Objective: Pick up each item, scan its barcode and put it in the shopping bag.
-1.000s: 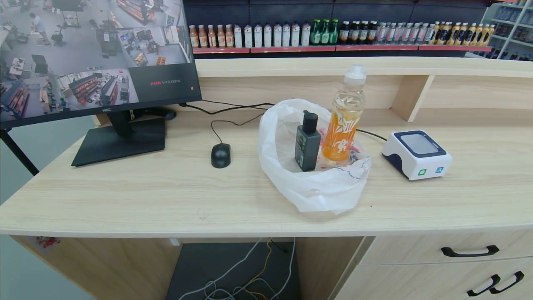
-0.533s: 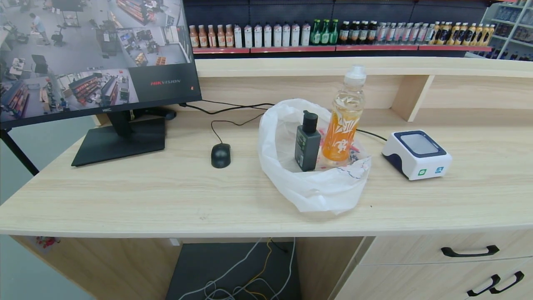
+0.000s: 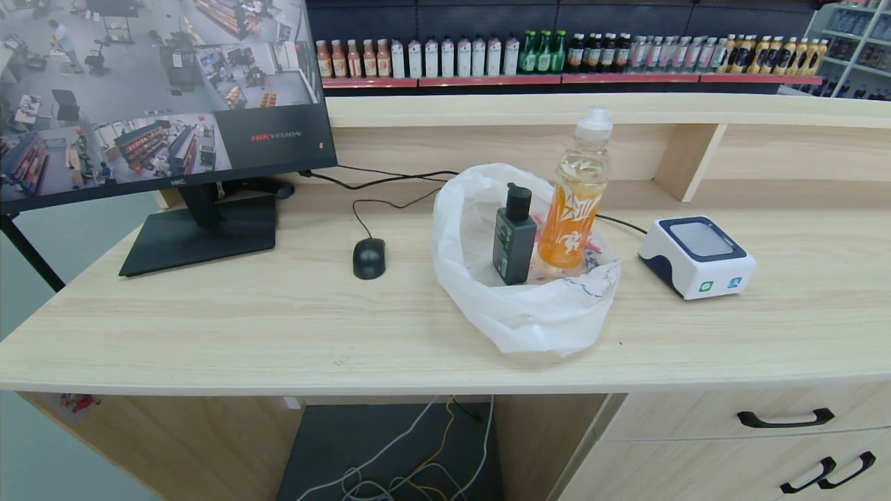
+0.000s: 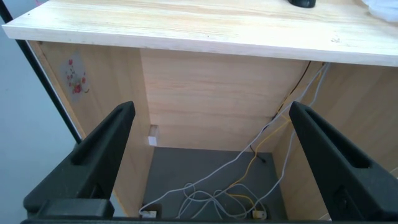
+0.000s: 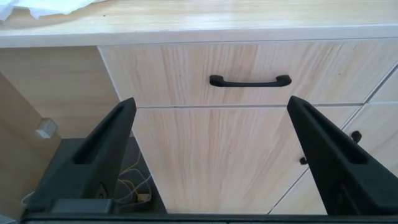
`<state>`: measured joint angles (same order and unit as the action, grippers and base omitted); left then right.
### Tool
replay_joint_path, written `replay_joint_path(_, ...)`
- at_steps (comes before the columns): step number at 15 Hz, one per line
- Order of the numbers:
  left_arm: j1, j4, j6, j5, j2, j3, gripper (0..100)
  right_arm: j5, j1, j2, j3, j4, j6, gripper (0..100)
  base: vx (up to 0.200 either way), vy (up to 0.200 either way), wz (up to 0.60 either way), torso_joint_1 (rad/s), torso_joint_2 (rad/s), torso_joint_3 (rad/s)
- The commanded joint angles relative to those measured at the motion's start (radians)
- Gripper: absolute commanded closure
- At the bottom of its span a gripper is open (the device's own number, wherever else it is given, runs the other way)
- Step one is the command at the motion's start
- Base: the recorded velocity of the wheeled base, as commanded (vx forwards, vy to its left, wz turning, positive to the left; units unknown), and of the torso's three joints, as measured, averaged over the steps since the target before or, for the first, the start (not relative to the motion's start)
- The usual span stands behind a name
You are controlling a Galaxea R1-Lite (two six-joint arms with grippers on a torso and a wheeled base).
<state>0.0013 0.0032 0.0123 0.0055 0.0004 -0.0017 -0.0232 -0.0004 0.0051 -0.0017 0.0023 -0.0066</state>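
Mid-frame, the shopping bag [image 3: 518,323] holds a dark pump bottle [image 3: 514,240] and an orange drink bottle [image 3: 575,209]; my left gripper [image 4: 211,109] and right gripper [image 5: 210,102] spread wide.

Orange drink bottle [image 3: 577,202] & dark pump bottle [image 3: 514,238] upright in white bag [image 3: 529,313].

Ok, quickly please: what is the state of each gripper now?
Left gripper: open, holding nothing.
Right gripper: open, holding nothing.

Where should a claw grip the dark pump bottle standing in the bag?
Probably the upper body of the dark pump bottle, just below its cap, coming from above: it stands upright, the shopping bag wall wraps its base, and the orange drink bottle crowds its right side.
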Motion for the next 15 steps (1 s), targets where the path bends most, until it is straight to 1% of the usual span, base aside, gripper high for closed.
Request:
replay_joint_path(1,0.000,0.000,0.000,0.001,0.000,0.000,0,0.000,0.000,-0.005,0.000,-0.001,0.004,0,-0.200,0.000,0.00,0.032,0.01,0.007)
replay_joint_path(11,0.000,0.000,0.000,0.001,0.000,0.000,0,0.000,0.000,-0.005,0.000,-0.001,0.007,0,0.000,0.000,0.00,0.000,0.00,0.000)
replay_joint_path(15,0.000,0.000,-0.002,0.001,0.000,0.000,0,0.000,0.000,-0.005,0.000,-0.001,0.005,0,0.000,-0.200,0.00,0.004,0.00,0.000)
